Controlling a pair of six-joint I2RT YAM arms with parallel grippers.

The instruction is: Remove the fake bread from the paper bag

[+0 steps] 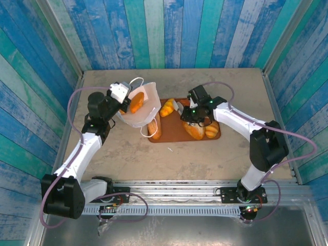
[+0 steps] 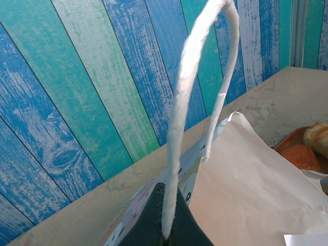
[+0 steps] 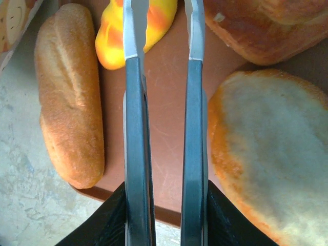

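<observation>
Left claw (image 2: 165,233) is clamped shut on a white cord handle (image 2: 189,102) of the paper bag (image 2: 246,184), with the cord running straight down into its dark fingertips. This grip seems meant to hold the bag steady and its mouth open so the other arm can reach in. From above, the bag sits on the left half of the table (image 1: 236,87), tilted, and at least one orange loaf (image 1: 136,102) shows inside its opening. Right claw (image 3: 160,20) holds a pair of metal tongs, their two arms parted by a narrow gap with bare tray visible between them. It hovers over the flat reddish-brown tray (image 3: 164,128), just right of the bag. Several pieces of fake bread already rest there, apparently gathered as the drop-off spot. A yellow-orange pastry (image 3: 110,41) lies by the tongs' tips. A long golden loaf (image 3: 69,92) straddles the tray's left edge. A large pale-topped loaf (image 3: 271,159) lies to the right, and another brown loaf (image 3: 266,25) lies beyond it. Judging by this, the task is partly done, with bread left in the bag.
</observation>
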